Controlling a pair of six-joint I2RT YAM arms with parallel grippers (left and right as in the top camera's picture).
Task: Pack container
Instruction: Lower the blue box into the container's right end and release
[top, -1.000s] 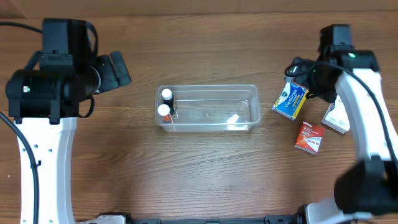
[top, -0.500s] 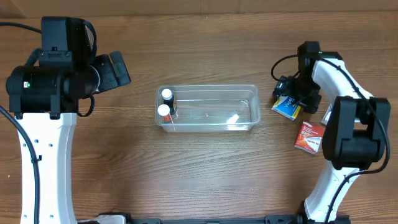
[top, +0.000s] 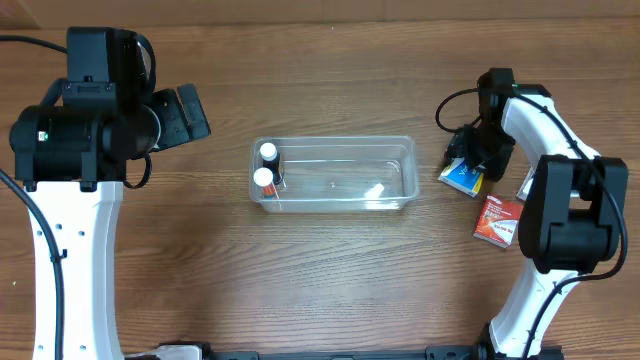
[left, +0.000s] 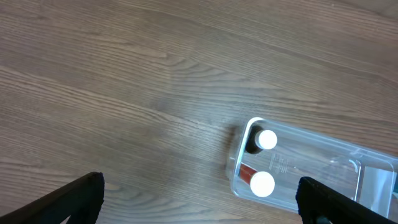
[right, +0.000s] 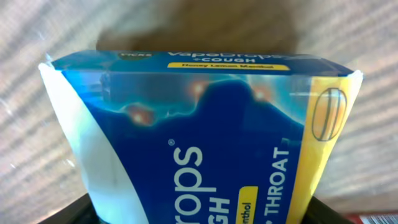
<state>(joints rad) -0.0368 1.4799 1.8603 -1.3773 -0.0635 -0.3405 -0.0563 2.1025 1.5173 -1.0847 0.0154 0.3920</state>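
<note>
- Overhead: the container (top: 335, 141) lies lengthwise on the table (top: 330, 280), between my two arms.
- Two white-capped bottles (top: 263, 177) stand inside it at its left end, side by side. The rest of the tub looks bare.
- My left claw (top: 188, 112) hangs to the left of the container and a little behind it, well apart from it.
- My right claw (top: 468, 160) is just off the container's right end, down on a blue packet (top: 465, 177).
- A red packet (top: 497, 221) lies on the table further right of the container and nearer the front edge.
- Left wrist: my left claw (left: 202, 202) is spread wide, one fingertip in each lower corner, with bare table and the container's left end between them.
- The container (left: 348, 163) shows at the lower right, and the two bottles (left: 262, 183) stand upright at its near end.
- Right wrist: the blue packet (right: 199, 124) fills the view.
- My right claw (right: 199, 214) pinches the packet, a dark finger pressed against each of its sides at the bottom edge.
- The container is out of this view.
</note>
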